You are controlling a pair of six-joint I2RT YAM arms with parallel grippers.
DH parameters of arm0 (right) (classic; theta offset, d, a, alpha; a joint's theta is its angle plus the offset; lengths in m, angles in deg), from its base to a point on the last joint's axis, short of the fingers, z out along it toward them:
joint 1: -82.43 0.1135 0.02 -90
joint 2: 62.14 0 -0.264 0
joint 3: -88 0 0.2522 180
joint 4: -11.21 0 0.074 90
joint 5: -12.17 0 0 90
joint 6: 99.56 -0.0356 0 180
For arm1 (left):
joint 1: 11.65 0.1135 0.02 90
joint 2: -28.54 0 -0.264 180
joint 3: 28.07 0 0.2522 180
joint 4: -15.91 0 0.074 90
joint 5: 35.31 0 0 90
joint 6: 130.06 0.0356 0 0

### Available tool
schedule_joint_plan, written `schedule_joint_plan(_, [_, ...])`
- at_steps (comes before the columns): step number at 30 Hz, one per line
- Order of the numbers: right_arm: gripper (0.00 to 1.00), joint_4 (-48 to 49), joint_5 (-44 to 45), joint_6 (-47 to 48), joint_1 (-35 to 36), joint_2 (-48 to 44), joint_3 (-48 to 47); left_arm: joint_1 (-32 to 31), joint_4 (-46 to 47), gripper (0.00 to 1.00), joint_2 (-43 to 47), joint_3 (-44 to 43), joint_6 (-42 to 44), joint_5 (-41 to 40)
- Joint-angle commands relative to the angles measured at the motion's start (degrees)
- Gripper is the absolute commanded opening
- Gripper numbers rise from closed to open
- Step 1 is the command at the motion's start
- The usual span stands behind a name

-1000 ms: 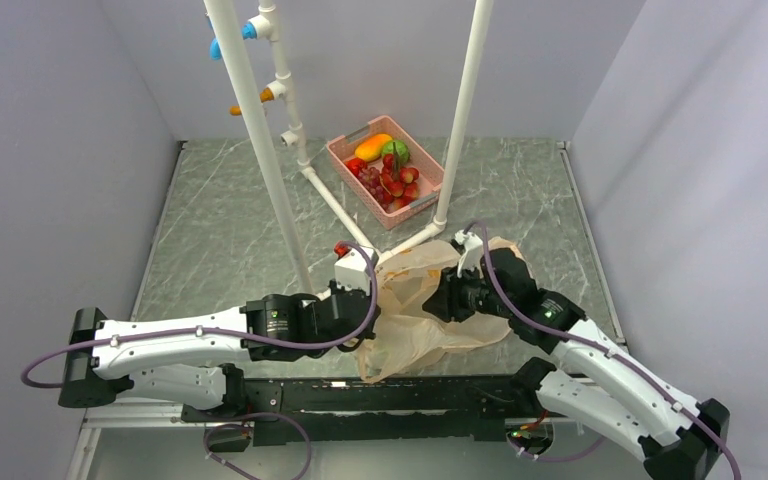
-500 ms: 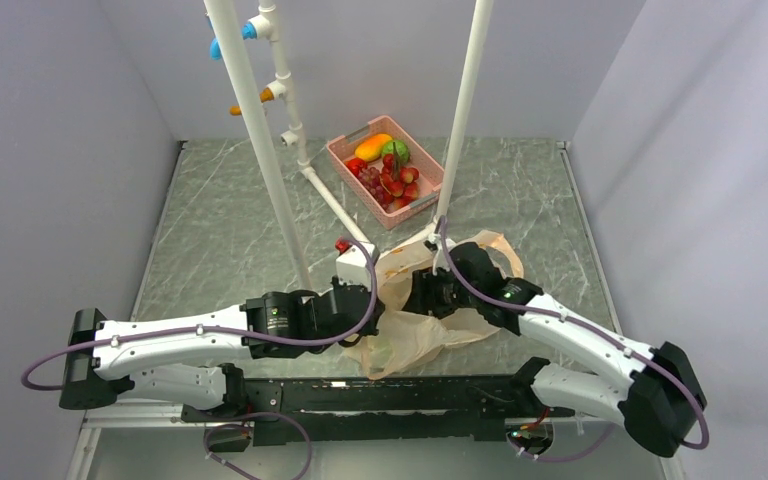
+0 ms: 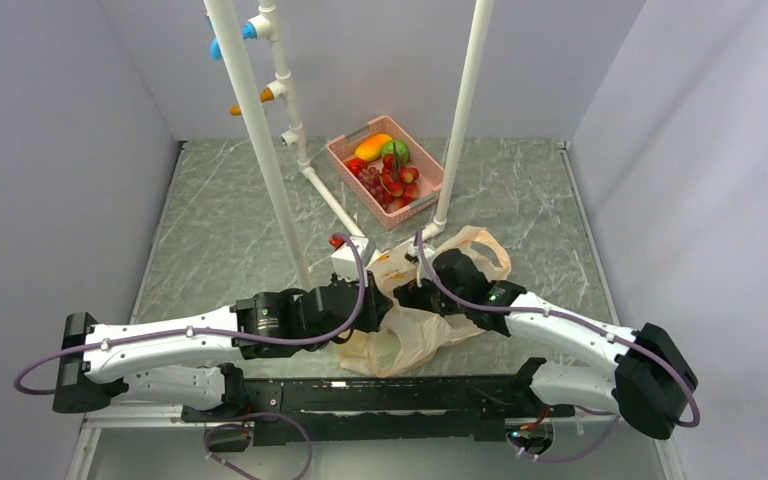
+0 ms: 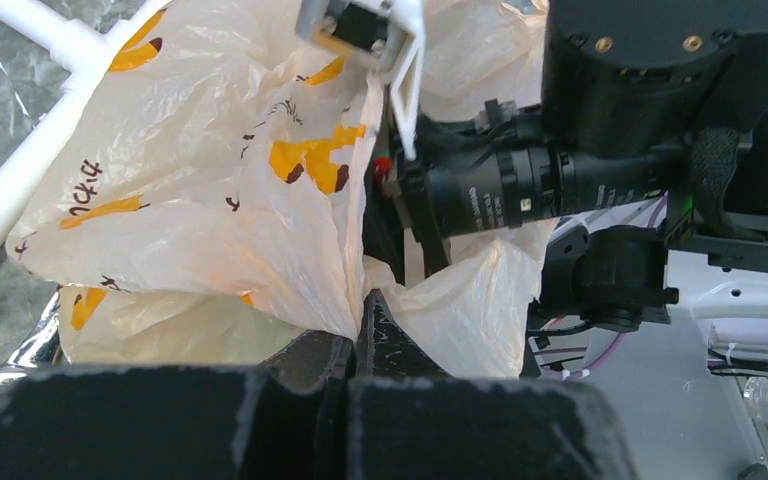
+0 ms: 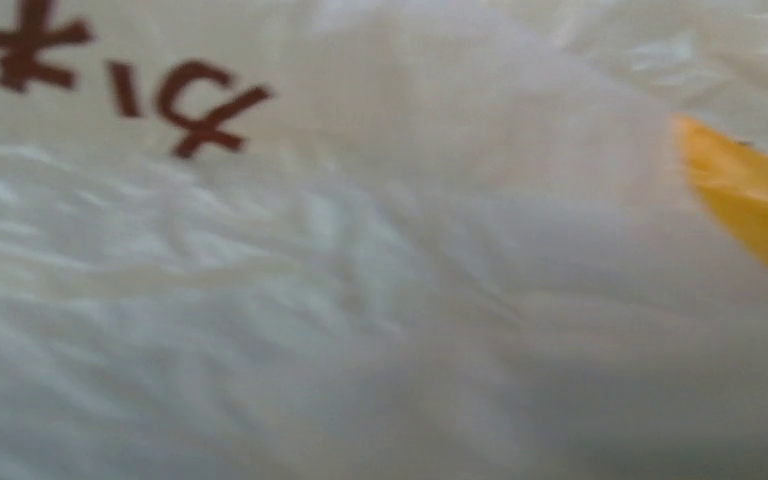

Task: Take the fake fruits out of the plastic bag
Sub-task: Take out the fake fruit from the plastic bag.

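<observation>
In the top view the plastic bag (image 3: 415,335) lay crumpled on the marble-patterned table (image 3: 220,230) at about 6 o'clock, just ahead of the arm bases, with one loop handle spread toward 1 o'clock. The left gripper (image 3: 358,322) came at it from 9 o'clock. Its wrist view showed the jaws fully closed, with a gathered fold of the bag's film (image 4: 345,300) pinched between them and the rest billowing up toward 11 o'clock. The right gripper (image 3: 407,297) reached in from 3 o'clock and was buried in the folds near the bag's middle. Its own camera showed only film pressed close, with brown print (image 5: 170,100) at 10 o'clock and an orange mark (image 5: 750,205) at 3 o'clock. We could not tell how wide its jaws stood or whether they held anything.

We could not make out the fake fruits clearly. A pale, rounded shape (image 3: 384,349) showed through the film at the bag's 7 o'clock end, too dim to name. At 12 o'clock a pink basket (image 3: 430,160) sat well apart from the bag, holding an orange fruit (image 3: 372,146), something green and several red pieces. A white pipe frame (image 3: 260,130) stood between basket and bag.
</observation>
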Motion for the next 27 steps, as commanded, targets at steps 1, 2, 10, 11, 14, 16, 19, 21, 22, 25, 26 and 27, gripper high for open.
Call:
schedule_joint_plan(1, [0.91, 2.82, 2.57, 1.21, 3.85, 2.2, 0.41, 0.24, 3.38, 0.0, 0.28, 1.51, -1.09, 1.3])
schedule_joint_plan(2, [0.93, 3.07, 3.68, 1.11, 4.62, 2.66, 0.73, 0.2, 3.48, 0.0, 0.23, 1.7, -1.32, 1.46])
schedule_joint_plan(10, [0.95, 5.76, 10.18, -0.54, 10.78, 7.75, 3.43, 0.19, 2.87, 0.0, 0.68, 3.63, -3.09, 2.01])
schedule_joint_plan(11, [0.95, 6.38, 11.37, -1.07, 11.66, 8.4, 3.81, 0.19, 2.92, 0.0, 0.92, 4.13, -3.42, 1.93])
schedule_joint_plan(14, [0.91, 6.02, 16.74, -1.82, 13.95, 10.28, 2.95, 0.2, 2.98, 0.0, 1.51, 5.84, -4.57, 1.96])
schedule_joint_plan(16, [0.88, 5.84, 18.72, -1.8, 14.66, 10.69, 1.91, 0.19, 3.16, 0.0, 1.95, 6.88, -5.22, 2.17])
schedule_joint_plan(19, [0.83, 6.22, 20.3, -2.01, 14.99, 10.97, 1.01, 0.2, 2.69, 0.0, 2.49, 8.01, -6.1, 2.36])
schedule_joint_plan(21, [0.78, 6.49, 22.35, -2.33, 15.04, 11.19, 0.73, 0.14, 1.69, 0.0, 2.85, 8.81, -6.97, 2.52])
schedule_joint_plan(22, [0.73, 6.53, 23.46, -2.62, 14.99, 11.04, 0.83, 0.12, 1.19, 0.0, 3.09, 9.25, -7.38, 2.53])
schedule_joint_plan(25, [0.56, 7.01, 24.94, -3.26, 15.0, 8.55, 1.16, 0.02, 0.39, 0.0, 4.26, 11.05, -8.61, 2.62])
schedule_joint_plan(26, [0.53, 7.06, 25.11, -3.3, 14.98, 7.45, 1.39, -0.02, 0.14, 0.0, 4.74, 11.78, -8.97, 2.7])
schedule_joint_plan(27, [0.49, 6.86, 25.42, -3.4, 14.98, 5.87, 1.44, -0.06, -0.17, 0.0, 5.09, 12.47, -9.48, 2.75])
